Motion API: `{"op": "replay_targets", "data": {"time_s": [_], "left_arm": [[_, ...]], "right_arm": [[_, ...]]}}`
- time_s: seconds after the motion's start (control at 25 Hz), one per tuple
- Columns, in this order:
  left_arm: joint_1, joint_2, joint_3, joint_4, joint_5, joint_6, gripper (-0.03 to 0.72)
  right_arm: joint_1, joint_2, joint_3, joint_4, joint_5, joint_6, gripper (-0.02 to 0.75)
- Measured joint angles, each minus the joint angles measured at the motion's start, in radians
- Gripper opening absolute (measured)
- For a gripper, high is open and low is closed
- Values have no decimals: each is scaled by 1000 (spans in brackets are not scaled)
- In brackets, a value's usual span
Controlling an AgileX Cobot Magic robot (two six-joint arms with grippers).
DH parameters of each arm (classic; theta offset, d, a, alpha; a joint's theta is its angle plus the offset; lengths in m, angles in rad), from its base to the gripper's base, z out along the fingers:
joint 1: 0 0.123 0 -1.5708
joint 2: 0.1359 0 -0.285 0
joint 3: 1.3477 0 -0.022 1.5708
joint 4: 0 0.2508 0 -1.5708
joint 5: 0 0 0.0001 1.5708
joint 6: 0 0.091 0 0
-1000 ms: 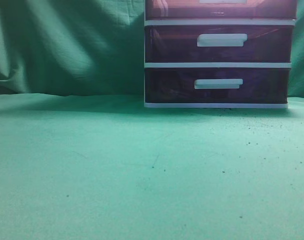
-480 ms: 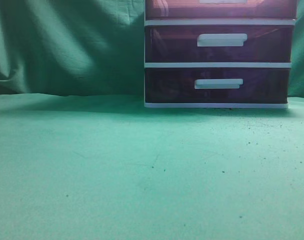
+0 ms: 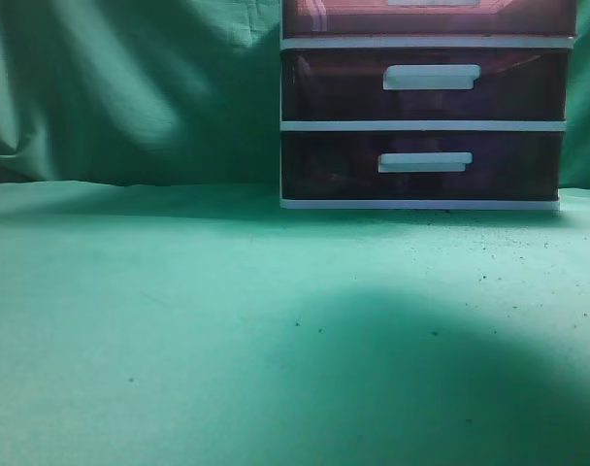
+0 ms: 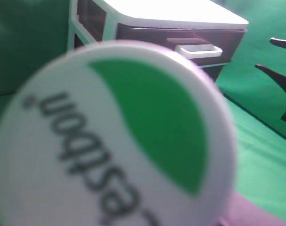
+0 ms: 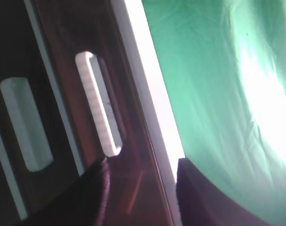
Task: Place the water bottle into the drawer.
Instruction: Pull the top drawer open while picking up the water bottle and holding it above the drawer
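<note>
1. Right now, your left wrist view is almost filled by the water bottle [image 4: 115,136]: its round white end with a green patch and dark lettering faces the lens, blurred and very close. The left gripper's fingers are hidden behind it, so you cannot tell whether that gripper is clenched on the bottle or released.
2. Past the bottle at 1 o'clock stands the drawer unit [image 4: 180,16], white-topped, with the drawer [image 4: 152,34] just under the top and its handle [image 4: 198,49] jutting out.
3. At 3 o'clock in that view two dark fingers of the right gripper [image 4: 280,59] stand apart, with nothing between them.
4. Your right wrist view sits close to the drawer [image 5: 82,56]; its white bar handle [image 5: 99,109] lies at 10 o'clock from the dark finger [image 5: 209,197], near but not touching.
5. From the exterior view, the unit [image 3: 426,124] stands at 1 o'clock on the green tabletop [image 3: 179,320]; a broad shadow [image 3: 450,388] covers the cloth at 5 o'clock.
</note>
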Motion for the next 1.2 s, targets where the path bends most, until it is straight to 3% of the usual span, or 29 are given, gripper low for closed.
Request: {"op": "replay_targets", "data": {"time_s": [0.16,0.2,0.52,1.04,1.2], "left_arm": [[0,3,0,0,29,0,291],[0,3,0,0,30,0,291],[0,4,0,0,32,0,291],[0,4,0,0,28,0,291],[0,4,0,0,29,0,291]], "right_arm": [[8,122,-98,-39,3,-2,314],[8,149,-119,-46,3,-2,355],[8,333,-264,-102,9,-2,340],[-10,460,-417,-164,5,-2,340],[-31,462,-421,-188,9,-4,128]]}}
